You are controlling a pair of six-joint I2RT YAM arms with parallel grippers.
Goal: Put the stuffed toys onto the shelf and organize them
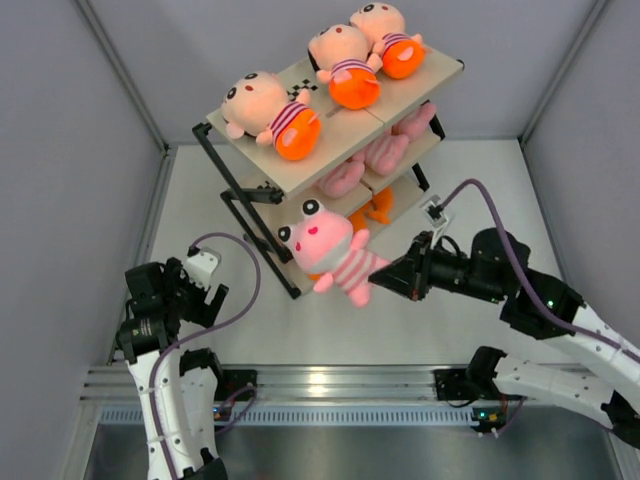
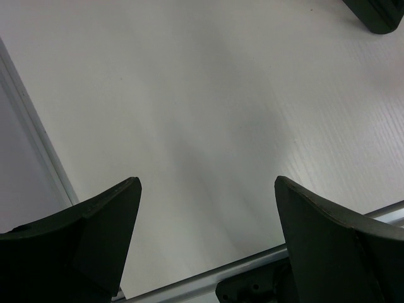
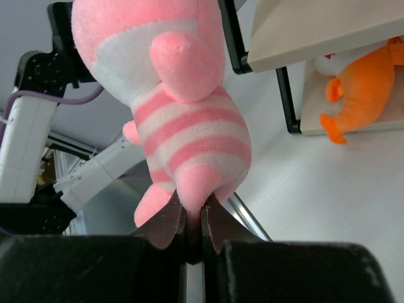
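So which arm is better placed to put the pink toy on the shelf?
Right. The right gripper is shut on the pink toy at its lower end, holding it just in front of the shelf. The left gripper is open and empty, back near its base over bare table.

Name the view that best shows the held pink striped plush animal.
Top external: the pink striped plush animal shows nearly whole, face included. Right wrist shows its striped body, limbs and only part of its head, pinched in the right gripper. Left wrist shows none.
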